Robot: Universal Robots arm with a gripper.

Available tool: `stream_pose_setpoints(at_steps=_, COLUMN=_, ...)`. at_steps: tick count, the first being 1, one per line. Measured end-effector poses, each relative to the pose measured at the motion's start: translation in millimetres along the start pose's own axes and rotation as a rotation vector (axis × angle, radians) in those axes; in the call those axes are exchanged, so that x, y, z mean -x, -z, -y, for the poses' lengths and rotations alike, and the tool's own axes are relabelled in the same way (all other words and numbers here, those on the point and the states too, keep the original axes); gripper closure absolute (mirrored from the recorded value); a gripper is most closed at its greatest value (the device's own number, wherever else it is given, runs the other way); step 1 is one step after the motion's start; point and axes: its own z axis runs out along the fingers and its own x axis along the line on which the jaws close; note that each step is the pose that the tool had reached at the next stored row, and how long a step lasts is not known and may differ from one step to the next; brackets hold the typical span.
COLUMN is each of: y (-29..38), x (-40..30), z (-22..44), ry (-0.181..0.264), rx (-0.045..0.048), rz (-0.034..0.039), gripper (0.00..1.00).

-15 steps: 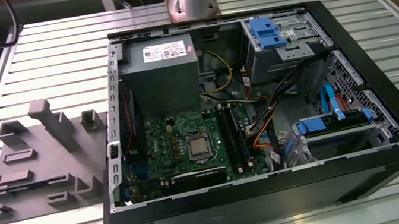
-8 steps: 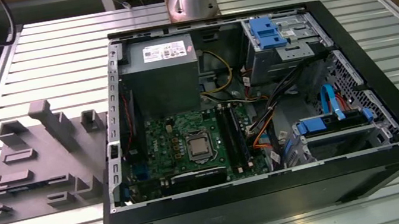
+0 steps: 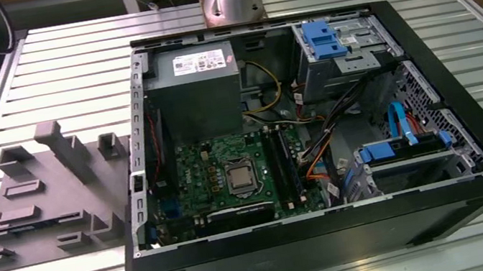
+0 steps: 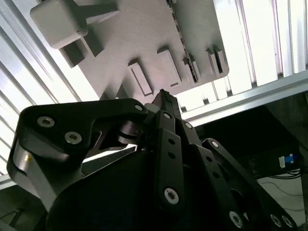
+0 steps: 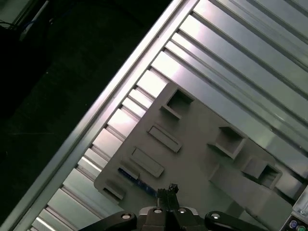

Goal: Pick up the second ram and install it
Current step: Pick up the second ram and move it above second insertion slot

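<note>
In the first wrist view the second ram (image 5: 137, 179) stands on its long edge in the grey holder (image 5: 195, 144) on the counter (image 5: 231, 48), near the end effector (image 5: 171, 189), whose fingers are pressed together and hold nothing; the exterior view shows the open computer case (image 3: 336, 244) beside the holder.

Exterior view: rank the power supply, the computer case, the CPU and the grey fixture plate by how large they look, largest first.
1. computer case
2. grey fixture plate
3. power supply
4. CPU
The power supply sits deeper in the picture than the plate, so its true size next to the plate is less sure.
</note>
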Motion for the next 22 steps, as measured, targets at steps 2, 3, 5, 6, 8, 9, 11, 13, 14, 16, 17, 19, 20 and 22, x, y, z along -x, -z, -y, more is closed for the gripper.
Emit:
stream_pose_setpoints(at_steps=2, y=0.0, x=0.0, z=0.0, ry=0.014, rx=0.0003, rz=-0.0007, gripper=0.89)
stream_pose_setpoints(at_steps=3, y=-0.1, x=0.0, z=0.0, ry=0.021, rx=0.0005, rz=-0.001, gripper=0.89)
stream_pose_setpoints(at_steps=5, y=-0.1, x=0.0, z=0.0, ry=0.036, rx=0.0009, rz=-0.0016, gripper=0.89)
stream_pose_setpoints(at_steps=6, y=-0.2, x=0.0, z=0.0, ry=0.043, rx=0.001, rz=-0.0019, gripper=0.89)
stream_pose_setpoints(at_steps=8, y=-0.2, x=0.0, z=0.0, ry=0.059, rx=0.0014, rz=-0.0026, gripper=0.89)
stream_pose_setpoints(at_steps=9, y=-0.3, x=0.0, z=0.0, ry=0.068, rx=0.0016, rz=-0.003, gripper=0.89)
stream_pose_setpoints(at_steps=11, y=-0.3, x=0.0, z=0.0, ry=0.084, rx=0.002, rz=-0.0038, gripper=0.89)
stream_pose_setpoints(at_steps=13, y=-0.4, x=0.0, z=0.0, ry=0.102, rx=0.0025, rz=-0.0045, gripper=0.89)
stream_pose_setpoints(at_steps=14, y=-0.5, x=0.0, z=0.0, ry=0.11, rx=0.0027, rz=-0.0049, gripper=0.89)
stream_pose_setpoints(at_steps=16, y=-0.5, x=0.0, z=0.0, ry=0.129, rx=0.0031, rz=-0.0057, gripper=0.89)
stream_pose_setpoints(at_steps=17, y=-0.6, x=0.0, z=0.0, ry=0.138, rx=0.0033, rz=-0.0061, gripper=0.89)
stream_pose_setpoints(at_steps=19, y=-0.7, x=0.0, z=0.0, ry=0.158, rx=0.0038, rz=-0.007, gripper=0.89)
stream_pose_setpoints(at_steps=20, y=-0.8, x=0.0, z=0.0, ry=0.167, rx=0.0041, rz=-0.0074, gripper=0.89)
stream_pose_setpoints(at_steps=22, y=-0.9, x=0.0, z=0.1, ry=0.184, rx=0.0045, rz=-0.0082, gripper=0.89)
